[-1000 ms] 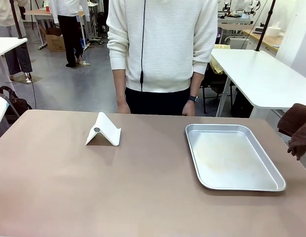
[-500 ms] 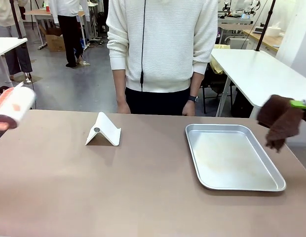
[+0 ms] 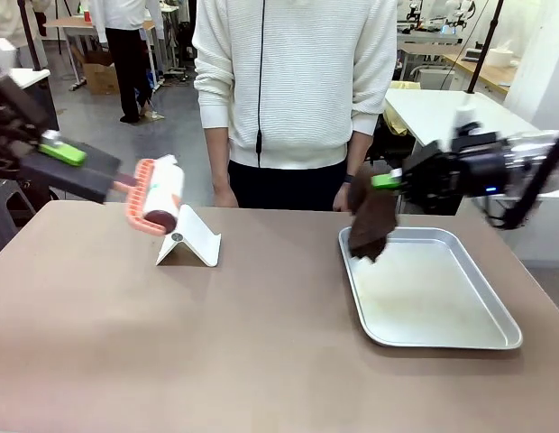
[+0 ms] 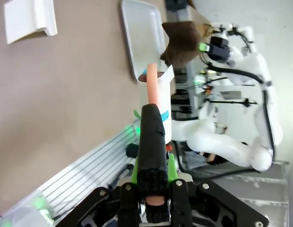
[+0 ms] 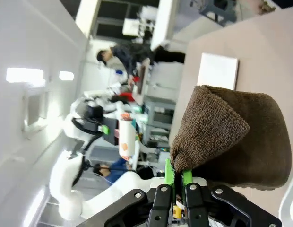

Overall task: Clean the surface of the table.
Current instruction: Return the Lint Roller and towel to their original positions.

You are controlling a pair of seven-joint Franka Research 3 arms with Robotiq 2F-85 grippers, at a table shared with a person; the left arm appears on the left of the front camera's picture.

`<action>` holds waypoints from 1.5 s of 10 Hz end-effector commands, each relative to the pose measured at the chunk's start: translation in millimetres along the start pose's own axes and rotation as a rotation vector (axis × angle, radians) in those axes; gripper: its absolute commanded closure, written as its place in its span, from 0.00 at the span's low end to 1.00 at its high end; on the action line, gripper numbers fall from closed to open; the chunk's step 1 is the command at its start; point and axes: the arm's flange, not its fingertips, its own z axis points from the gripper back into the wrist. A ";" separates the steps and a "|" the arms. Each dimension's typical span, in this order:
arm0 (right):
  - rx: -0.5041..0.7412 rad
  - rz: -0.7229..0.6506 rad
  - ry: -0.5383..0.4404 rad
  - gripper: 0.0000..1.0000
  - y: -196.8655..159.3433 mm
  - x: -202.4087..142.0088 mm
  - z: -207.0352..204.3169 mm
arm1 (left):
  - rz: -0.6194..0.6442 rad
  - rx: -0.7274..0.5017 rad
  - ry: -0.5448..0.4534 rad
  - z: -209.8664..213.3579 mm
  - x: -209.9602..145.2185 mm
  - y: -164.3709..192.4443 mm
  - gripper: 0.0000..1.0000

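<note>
Two tools hang above the table point(image 3: 261, 343), neither touching it, so the wiping looks not yet begun. The left gripper point(image 3: 63, 152) is clamped on a lint roller point(image 3: 153, 197), with a white stand point(image 3: 189, 239) just below its head. The right gripper point(image 3: 388, 180) pinches a brown cloth point(image 3: 371, 221) over the tray point(image 3: 496, 334) corner. The right wrist view shows the cloth point(image 5: 231, 137) fold nipped between closed pads

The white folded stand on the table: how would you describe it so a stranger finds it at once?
Start at the brownish table and look at its far left part, opposite the metal tray. There sits a small white folded stand, shaped like a tent. It is the one white thing resting on the tabletop.
</note>
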 end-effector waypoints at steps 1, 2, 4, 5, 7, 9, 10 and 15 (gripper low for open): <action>-0.019 0.000 0.094 0.93 -5.3 20.0 -59.7 | 0.025 0.072 -0.003 -27.8 28.8 -20.1 0.78; -0.044 -0.005 0.090 0.93 -14.3 26.4 -86.2 | 0.037 0.112 -0.012 -43.4 52.3 -26.7 0.78; -0.011 -0.055 0.120 0.93 -35.5 39.0 -122.8 | 0.058 0.163 0.033 -75.2 104.0 -25.7 0.78; -0.019 -0.073 0.122 0.93 -43.8 39.9 -129.8 | 0.060 0.185 0.026 -81.6 118.6 -23.1 0.78; -0.050 -0.121 0.110 0.93 -70.0 40.9 -141.2 | 0.049 0.217 0.078 -97.8 142.6 -15.1 0.78; -0.053 -0.160 0.090 0.93 -85.7 42.8 -134.2 | 0.066 0.207 0.075 -102.5 151.3 -8.1 0.78; -0.055 -0.164 0.094 0.93 -87.5 42.6 -123.9 | 0.077 0.184 0.094 -96.8 150.2 -5.6 0.78; -0.066 -0.146 0.137 0.93 -90.8 38.8 -133.2 | 0.046 0.201 0.087 -110.2 153.5 2.4 0.78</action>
